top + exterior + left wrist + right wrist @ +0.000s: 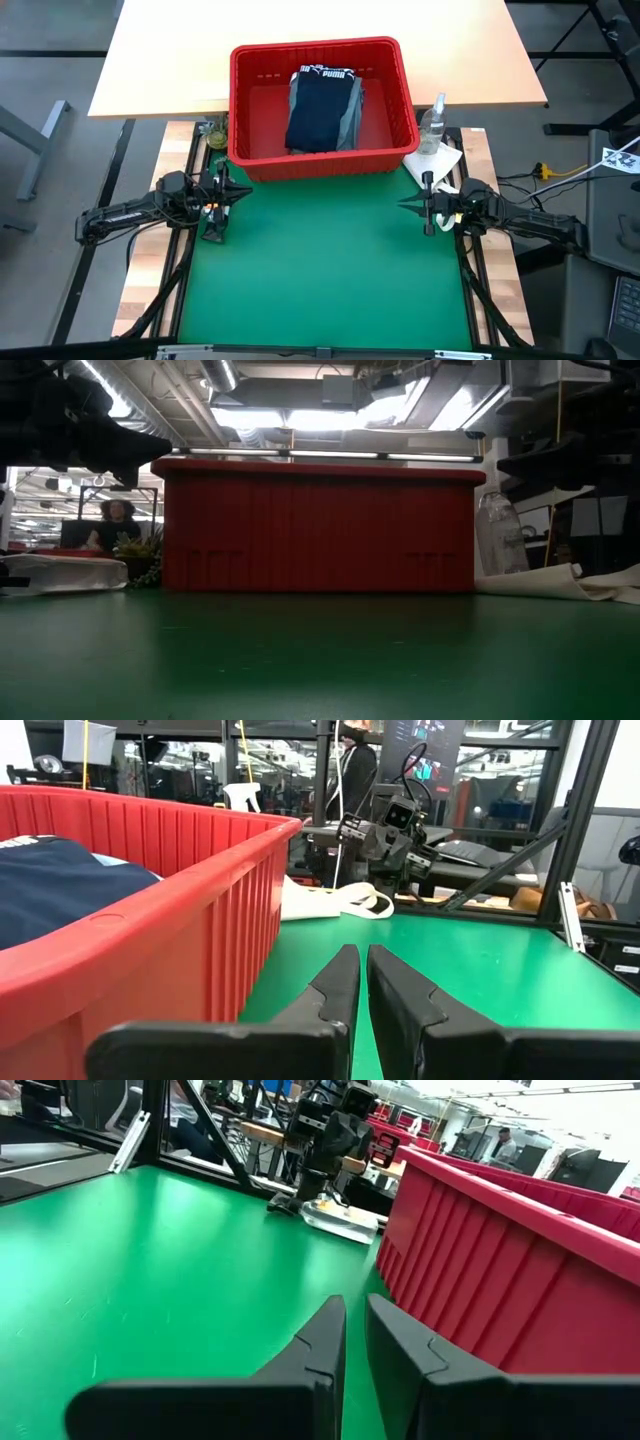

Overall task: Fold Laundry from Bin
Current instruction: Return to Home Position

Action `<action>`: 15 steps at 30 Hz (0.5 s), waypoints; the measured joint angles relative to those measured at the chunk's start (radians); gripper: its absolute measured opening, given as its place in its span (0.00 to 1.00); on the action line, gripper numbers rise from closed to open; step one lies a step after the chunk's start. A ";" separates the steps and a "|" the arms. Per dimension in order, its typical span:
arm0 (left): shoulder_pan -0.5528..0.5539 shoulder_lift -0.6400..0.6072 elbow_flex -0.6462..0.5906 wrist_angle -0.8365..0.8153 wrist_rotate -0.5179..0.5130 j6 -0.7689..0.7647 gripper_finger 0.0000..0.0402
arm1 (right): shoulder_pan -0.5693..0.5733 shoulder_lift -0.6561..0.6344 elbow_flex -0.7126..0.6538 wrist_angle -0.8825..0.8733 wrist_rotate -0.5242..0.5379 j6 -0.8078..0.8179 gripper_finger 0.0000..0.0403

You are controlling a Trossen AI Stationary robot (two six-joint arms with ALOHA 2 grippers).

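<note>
I am operating in a robotics lab or workshop. Exposed ducting [285,393] and strip lights [290,420] are running overhead. Black frame struts [590,820] are bracing my station, and a green mat [320,270] is covering its top. Cluttered workbenches [260,1128] are filling the background, and a person [115,525] is sitting at a far desk.
</note>
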State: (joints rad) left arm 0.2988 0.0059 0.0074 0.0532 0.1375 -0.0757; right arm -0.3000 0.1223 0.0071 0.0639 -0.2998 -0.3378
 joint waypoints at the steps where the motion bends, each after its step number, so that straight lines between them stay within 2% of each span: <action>1: 0.000 0.000 0.000 0.000 0.000 0.000 0.05 | 0.001 0.000 0.000 0.000 0.000 0.000 0.11; 4: 0.000 0.000 0.000 0.000 0.000 0.000 0.05 | 0.025 0.000 0.000 -0.001 0.000 -0.004 0.11; 8: 0.000 0.000 0.000 0.000 0.000 0.000 0.05 | 0.113 0.000 0.000 -0.003 0.018 -0.012 0.11; 15: 0.000 0.000 0.000 0.000 0.000 0.000 0.05 | 0.281 0.000 0.000 -0.024 0.211 -0.052 0.11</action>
State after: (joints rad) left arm 0.2986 0.0059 0.0074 0.0532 0.1379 -0.0758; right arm -0.0192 0.1223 0.0067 0.0402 -0.0884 -0.3901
